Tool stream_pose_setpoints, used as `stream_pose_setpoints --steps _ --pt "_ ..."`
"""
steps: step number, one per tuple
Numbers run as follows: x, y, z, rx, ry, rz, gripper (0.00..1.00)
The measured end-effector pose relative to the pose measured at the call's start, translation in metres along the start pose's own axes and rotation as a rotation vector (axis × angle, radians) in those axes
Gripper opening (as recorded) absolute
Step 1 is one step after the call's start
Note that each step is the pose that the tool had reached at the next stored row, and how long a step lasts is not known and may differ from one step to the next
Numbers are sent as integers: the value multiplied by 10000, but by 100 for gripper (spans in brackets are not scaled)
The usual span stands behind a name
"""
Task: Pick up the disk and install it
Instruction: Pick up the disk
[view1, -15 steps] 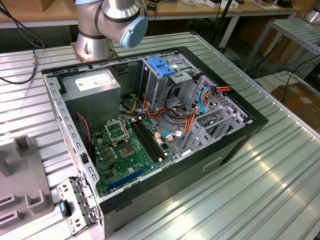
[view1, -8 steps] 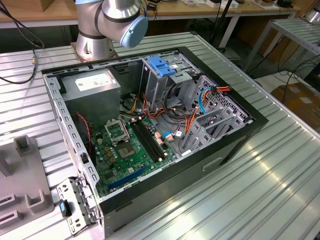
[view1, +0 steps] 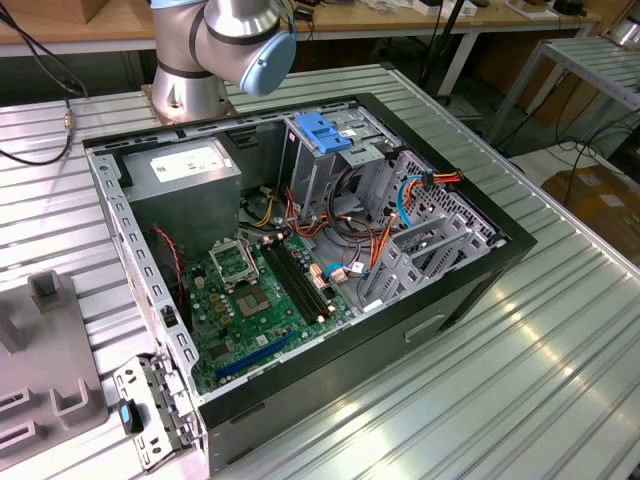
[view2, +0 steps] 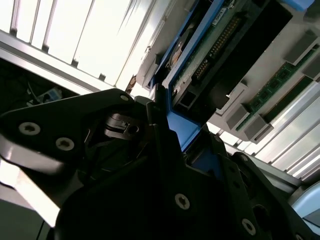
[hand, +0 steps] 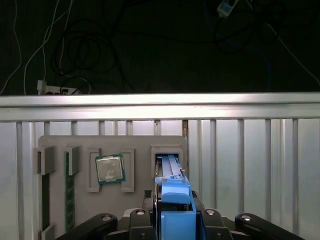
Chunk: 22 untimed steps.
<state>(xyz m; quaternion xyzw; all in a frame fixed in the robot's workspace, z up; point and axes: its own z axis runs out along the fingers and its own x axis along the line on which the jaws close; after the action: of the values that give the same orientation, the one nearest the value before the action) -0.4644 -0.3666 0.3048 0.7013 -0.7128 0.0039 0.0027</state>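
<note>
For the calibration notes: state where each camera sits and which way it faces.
Exterior view: off the arm, high over the slatted table, looking down into the open computer case; the arm's base joints show.
First wrist view: on the wrist, looking down past the gripper at the disk, on edge at a slot of the grey tray, near a processor.
Second wrist view: on the wrist, close behind the gripper, looking along the disk's circuit-board face.
Shared: both wrist views show gripper, disk, tray and memory module.

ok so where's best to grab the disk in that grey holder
The disk stands on edge in the grey holder, blue rail outward. Pinch its two flat faces just behind that rail, coming straight in from the rail side.
</note>
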Motion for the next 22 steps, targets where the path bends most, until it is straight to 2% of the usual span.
stream_pose_setpoints --steps 7,22 --pt "1 0 -104 0 0 0 37" --pt "4 -1 -388 0 0 0 37"
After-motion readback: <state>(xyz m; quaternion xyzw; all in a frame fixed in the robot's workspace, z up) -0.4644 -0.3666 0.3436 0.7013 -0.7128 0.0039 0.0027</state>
